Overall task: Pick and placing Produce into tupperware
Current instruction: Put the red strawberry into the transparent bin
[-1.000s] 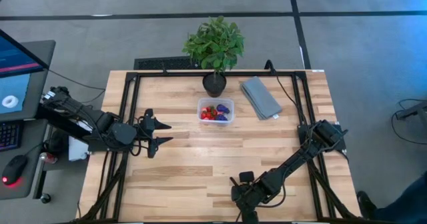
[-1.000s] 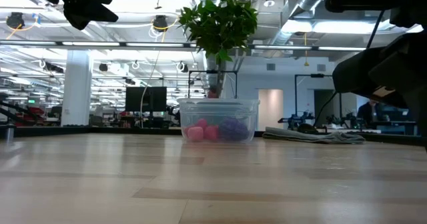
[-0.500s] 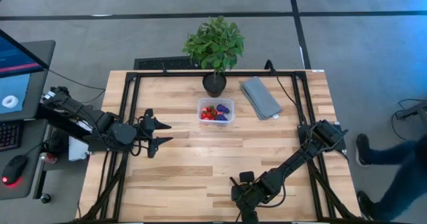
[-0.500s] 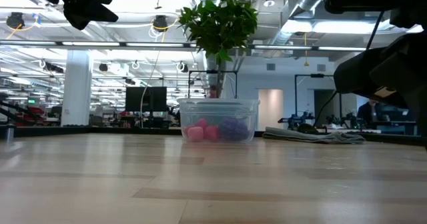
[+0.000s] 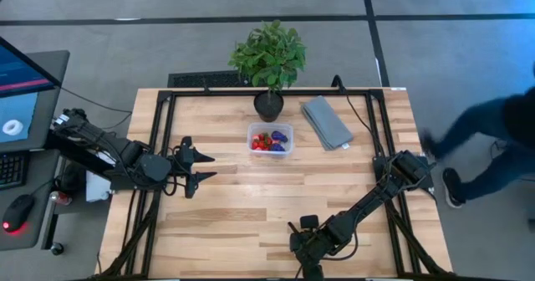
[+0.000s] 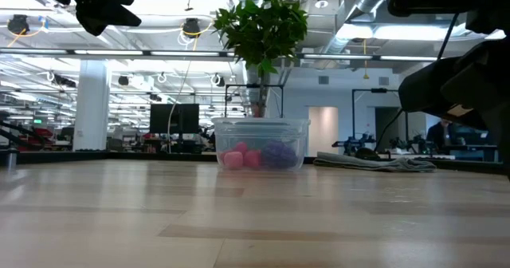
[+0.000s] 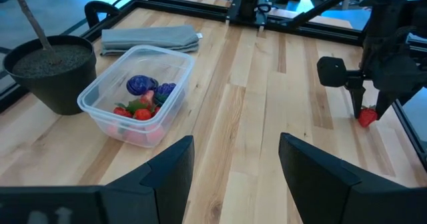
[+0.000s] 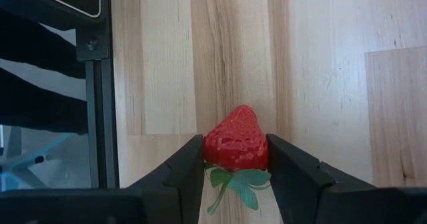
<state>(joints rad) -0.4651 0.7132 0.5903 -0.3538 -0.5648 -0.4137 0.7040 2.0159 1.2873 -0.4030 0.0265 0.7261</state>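
Both wrist cameras show the right gripper [image 8: 235, 159]'s strawberry [image 8: 235, 139].

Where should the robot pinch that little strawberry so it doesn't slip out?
Across its fat red middle, one finger on each side, coming down from above. The strawberry lies flat on the table, its leaves pointing back toward the right gripper, which is already shut on those rounded sides. The pointed tip is probably too narrow to hold.

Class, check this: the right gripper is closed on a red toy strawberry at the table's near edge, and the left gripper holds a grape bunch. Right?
Not quite. The left gripper is open and empty, as the left wrist view shows. The right gripper does clamp the red toy strawberry.
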